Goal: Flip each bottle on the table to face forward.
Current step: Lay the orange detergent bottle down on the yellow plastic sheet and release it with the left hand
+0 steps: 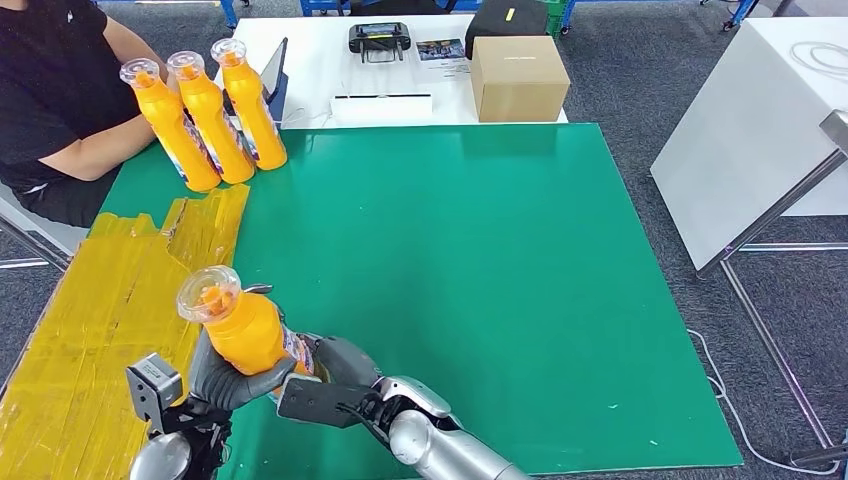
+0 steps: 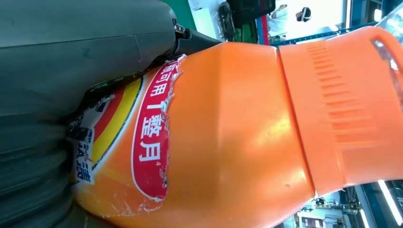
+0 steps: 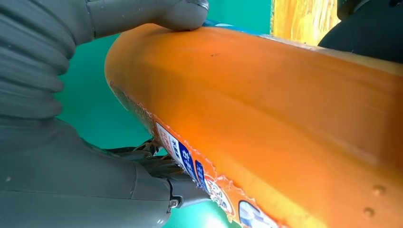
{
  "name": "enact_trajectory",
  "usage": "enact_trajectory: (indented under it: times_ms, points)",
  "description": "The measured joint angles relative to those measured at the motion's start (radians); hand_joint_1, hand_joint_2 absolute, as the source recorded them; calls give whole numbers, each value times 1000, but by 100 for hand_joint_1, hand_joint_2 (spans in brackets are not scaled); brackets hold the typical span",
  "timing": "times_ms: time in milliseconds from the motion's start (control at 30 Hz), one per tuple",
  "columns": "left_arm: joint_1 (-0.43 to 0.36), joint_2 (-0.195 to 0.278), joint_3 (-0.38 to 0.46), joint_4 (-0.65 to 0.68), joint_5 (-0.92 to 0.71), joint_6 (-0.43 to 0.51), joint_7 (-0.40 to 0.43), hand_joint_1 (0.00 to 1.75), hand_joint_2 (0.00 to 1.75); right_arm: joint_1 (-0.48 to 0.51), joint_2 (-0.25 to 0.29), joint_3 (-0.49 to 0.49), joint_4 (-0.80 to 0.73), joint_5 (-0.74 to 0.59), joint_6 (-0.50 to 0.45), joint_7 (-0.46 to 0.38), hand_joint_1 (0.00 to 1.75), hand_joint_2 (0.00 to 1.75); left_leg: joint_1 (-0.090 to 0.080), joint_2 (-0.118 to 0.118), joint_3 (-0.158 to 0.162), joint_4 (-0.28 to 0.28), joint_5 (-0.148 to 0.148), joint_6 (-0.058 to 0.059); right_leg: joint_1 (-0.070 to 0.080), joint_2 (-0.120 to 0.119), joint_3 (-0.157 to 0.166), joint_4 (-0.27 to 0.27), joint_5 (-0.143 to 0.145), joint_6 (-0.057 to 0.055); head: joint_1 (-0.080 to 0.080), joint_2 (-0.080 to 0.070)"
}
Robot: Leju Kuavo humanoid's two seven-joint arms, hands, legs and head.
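- Both the left hand [image 1: 222, 378] and the right hand [image 1: 340, 372] grip an orange bottle [image 1: 240, 325], lifted at the green mat's [image 1: 480, 290] near-left edge.
- Three orange bottles [image 1: 212, 115] stand together at the far-left corner, beside a seated person [image 1: 60, 100].

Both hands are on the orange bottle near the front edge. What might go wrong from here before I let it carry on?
1. The bottle is tilted and held by both the left hand and the right hand; if one lets go early, the smooth plastic may slip or swing.
2. It hangs near the front edge of the green mat, so a drop might roll it off the table.
3. Its label looks torn; fingers pressing there may peel it more.
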State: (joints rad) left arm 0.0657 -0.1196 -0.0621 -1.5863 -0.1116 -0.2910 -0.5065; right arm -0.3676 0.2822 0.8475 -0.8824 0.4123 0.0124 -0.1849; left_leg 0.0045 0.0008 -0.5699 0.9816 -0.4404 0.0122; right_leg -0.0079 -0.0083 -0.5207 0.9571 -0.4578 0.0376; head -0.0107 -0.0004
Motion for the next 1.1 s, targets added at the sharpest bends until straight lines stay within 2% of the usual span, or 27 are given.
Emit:
enact_trajectory:
  times_ms: [200, 233, 267, 333, 367, 400, 467, 733, 800, 867, 1100]
  points:
    - [1, 1, 4, 0, 1, 0, -7, 175, 175, 0, -3, 5, 2, 15, -24, -7, 175, 175, 0, 0, 0, 0, 0, 0, 0, 0, 0, 0, 0, 0, 0, 0]
    - [1, 2, 4, 0, 1, 0, -8, 175, 175, 0, -4, 6, 2, 16, -25, -7, 153, 175, 0, 0, 0, 0, 0, 0, 0, 0, 0, 0, 0, 0, 0, 0]
    - [1, 2, 4, 0, 1, 0, -8, 175, 175, 0, -4, 6, 2, 17, -26, -7, 109, 175, 0, 0, 0, 0, 0, 0, 0, 0, 0, 0, 0, 0, 0, 0]
    - [1, 3, 4, 0, -8, 11, -11, 175, 175, 0, -6, 6, 2, 20, -37, -7, 22, 87, 0, 0, 0, 0, 0, 0, 0, 0, 0, 0, 0, 0, 0, 0]
    - [2, 5, 5, -1, -24, 27, -13, 175, 175, 0, -9, 5, -2, 23, -49, -8, 0, 44, 0, 0, 0, 0, 0, 0, 0, 0, 0, 0, 0, 0, 0, 0]
    - [3, 8, 8, -2, -56, 55, -15, 175, 175, 2, -14, 2, -11, 28, -63, -8, 0, 0, 0, 0, 0, 0, 0, 0, 0, 0, 0, 0, 0, 0, 0, 0]
    - [9, 15, 23, -8, -157, 146, -17, 175, 175, 8, -35, -12, -49, 37, -85, -6, 0, 0, 0, 0, 0, 0, 0, 0, 0, 0, -1, 0, 0, 0, 0, 0]
    - [24, 52, 178, -17, -724, 684, 23, 175, 175, 74, -155, -185, -321, 9, -59, -31, 0, 0, 0, 0, 0, 0, 0, 0, 0, 0, 0, 0, 0, 0, 0, 0]
    - [33, 64, 211, -8, -814, 785, 37, 175, 175, 92, -184, -216, -382, -1, -58, -45, 0, 0, 0, 0, 0, 0, 0, 0, 0, 0, -1, 0, 0, 0, 0, 0]
    - [42, 74, 239, 2, -835, 821, 41, 175, 175, 106, -207, -242, -429, -7, -57, -52, 0, 0, 0, 0, 0, 0, 0, 0, 0, 1, -1, 0, 0, 0, 0, 0]
    - [52, 88, 275, 25, -847, 831, 44, 175, 175, 129, -244, -271, -508, -10, -57, -55, 0, 0, 0, 0, 0, 0, 0, 0, 0, 1, -1, 0, 0, 0, 0, 0]
